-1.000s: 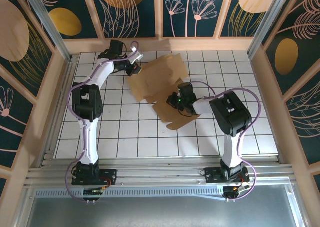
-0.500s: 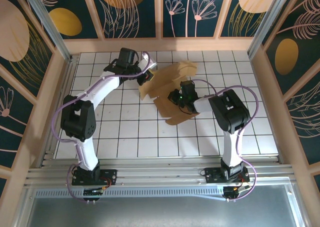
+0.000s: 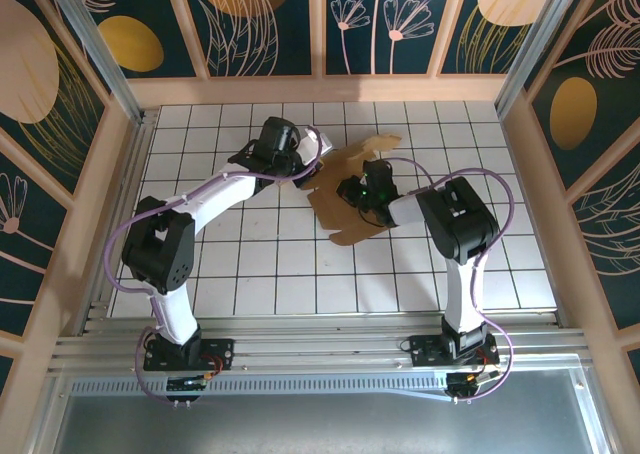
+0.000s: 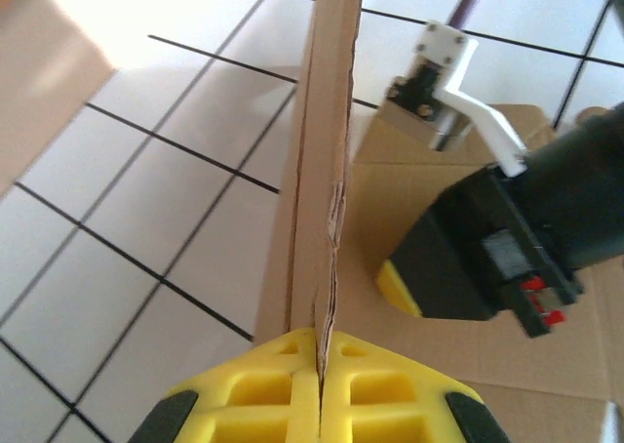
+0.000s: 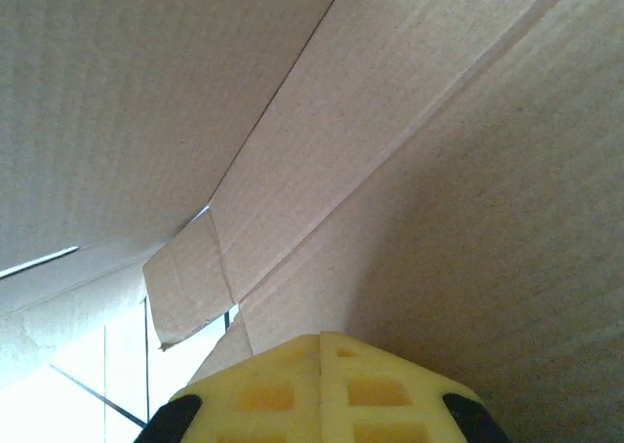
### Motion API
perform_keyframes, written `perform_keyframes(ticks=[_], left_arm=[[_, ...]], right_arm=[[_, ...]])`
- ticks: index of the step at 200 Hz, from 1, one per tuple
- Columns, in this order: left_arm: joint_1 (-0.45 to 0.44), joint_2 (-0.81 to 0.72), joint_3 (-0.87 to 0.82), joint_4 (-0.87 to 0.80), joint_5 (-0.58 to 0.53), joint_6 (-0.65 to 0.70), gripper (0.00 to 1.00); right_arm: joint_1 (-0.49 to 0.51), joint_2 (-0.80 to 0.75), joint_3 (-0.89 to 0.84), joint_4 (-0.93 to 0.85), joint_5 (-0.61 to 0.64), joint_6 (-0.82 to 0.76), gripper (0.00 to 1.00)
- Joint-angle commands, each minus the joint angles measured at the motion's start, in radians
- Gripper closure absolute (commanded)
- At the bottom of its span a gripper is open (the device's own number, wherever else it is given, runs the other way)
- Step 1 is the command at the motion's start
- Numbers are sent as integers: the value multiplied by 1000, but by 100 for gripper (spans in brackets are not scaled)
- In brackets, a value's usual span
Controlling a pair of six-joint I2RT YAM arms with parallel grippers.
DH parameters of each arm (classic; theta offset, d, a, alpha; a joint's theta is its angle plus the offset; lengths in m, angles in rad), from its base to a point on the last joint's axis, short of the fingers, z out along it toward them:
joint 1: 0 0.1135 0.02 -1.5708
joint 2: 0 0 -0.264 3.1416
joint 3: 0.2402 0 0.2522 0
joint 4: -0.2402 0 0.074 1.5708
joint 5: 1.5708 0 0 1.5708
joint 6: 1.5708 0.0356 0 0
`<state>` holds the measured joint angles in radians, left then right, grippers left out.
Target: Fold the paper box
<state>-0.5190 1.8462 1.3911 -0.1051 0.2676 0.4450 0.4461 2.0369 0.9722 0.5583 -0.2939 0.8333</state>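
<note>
The paper box (image 3: pixel 345 219) is a brown cardboard sheet lying half folded at the middle of the tiled table. My left gripper (image 3: pixel 306 168) is shut on its left flap. In the left wrist view that flap (image 4: pixel 327 121) stands on edge, pinched between the yellow jaws of the left gripper (image 4: pixel 320 350). My right gripper (image 3: pixel 352 189) sits on the middle of the sheet, under the raised panel. In the right wrist view the right gripper (image 5: pixel 320 343) is shut, its tips against the cardboard (image 5: pixel 439 170), with nothing seen between the jaws. The right gripper's black body (image 4: pixel 478 267) rests on the flat panel beside the raised flap.
The white tiled table (image 3: pixel 250 264) is ringed by wooden side walls (image 3: pixel 520 154) and a back wall with patterned panels. A metal rail (image 3: pixel 320 349) runs along the near edge by the arm bases.
The left arm has swung right and nearer, carrying the flap up and over, so the flat sheet now stands folded. The right gripper has shifted slightly farther back on the sheet.
</note>
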Motion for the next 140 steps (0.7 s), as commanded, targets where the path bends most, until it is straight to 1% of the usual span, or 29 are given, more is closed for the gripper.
perform_keyframes(ticks=[1, 15, 25, 38, 49, 56, 64, 71, 77, 84, 92, 111, 140], left_arm=[[2, 24, -37, -21, -95, 38, 100], [1, 31, -31, -21, -114, 47, 100], [0, 35, -27, -22, -127, 52, 100], [-2, 39, -24, -21, -133, 59, 100], [-6, 39, -24, -18, -137, 65, 100], [-6, 38, -24, -15, -137, 70, 100], [-7, 37, -24, -13, -138, 75, 100], [-9, 37, -25, -13, -139, 78, 100], [-9, 35, -26, -13, -139, 80, 100], [-9, 35, -26, -12, -140, 82, 100], [-9, 35, -25, -12, -139, 83, 100], [-10, 35, -26, -12, -137, 84, 100], [-10, 31, -28, -7, -134, 88, 100]], right_arm=[[-43, -90, -35, -66, -57, -35, 84], [-70, -171, -53, -96, -99, -18, 80], [-79, -248, -81, -98, -96, 9, 76], [-80, -346, -115, -102, -59, 56, 71], [-76, -413, -115, -153, -7, 130, 67], [-75, -445, -106, -184, 14, 178, 64], [-72, -473, -90, -220, 36, 232, 58], [-71, -494, -73, -237, 50, 261, 56], [-71, -507, -58, -248, 61, 286, 53], [-69, -517, -40, -260, 72, 321, 46], [-69, -520, -22, -258, 73, 358, 43], [-66, -502, 24, -260, 72, 436, 40], [-63, -430, 89, -252, 62, 491, 39]])
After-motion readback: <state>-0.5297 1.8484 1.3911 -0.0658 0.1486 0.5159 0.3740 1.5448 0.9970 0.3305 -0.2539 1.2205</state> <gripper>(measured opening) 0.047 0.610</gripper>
